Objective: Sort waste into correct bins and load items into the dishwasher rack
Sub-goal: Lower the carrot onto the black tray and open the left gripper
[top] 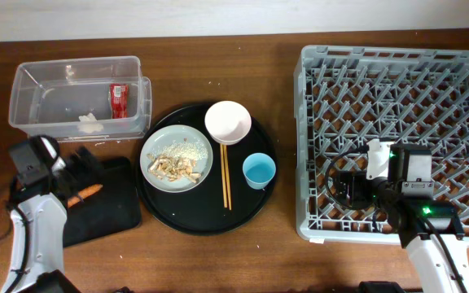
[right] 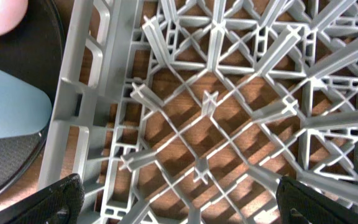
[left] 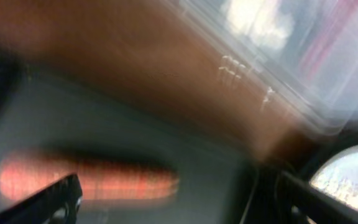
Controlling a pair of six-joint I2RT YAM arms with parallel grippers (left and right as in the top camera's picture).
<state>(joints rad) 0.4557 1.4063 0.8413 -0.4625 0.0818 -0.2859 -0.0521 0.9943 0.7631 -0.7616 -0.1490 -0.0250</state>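
Note:
The clear tub (top: 23,102) at the back left holds the red wrapper (top: 119,99) and white tissue (top: 89,123). The carrot piece (top: 85,194) lies on the shallow black tray (top: 112,213); it shows blurred in the left wrist view (left: 92,177). My left gripper (top: 78,172) is open and empty just above it. The grey-white plate (top: 155,148) holds beige scraps and rice (top: 177,163). The white bowl (top: 227,122), chopsticks (top: 223,175) and light-blue cup (top: 259,170) sit on the round tray. My right gripper (top: 347,189) is open and empty over the grey rack (top: 397,81), near its left wall (right: 79,93).
The large round black tray (top: 255,213) sits mid-table between the bins and the rack. The cup also shows at the left edge of the right wrist view (right: 5,106). Brown tabletop lies along the front.

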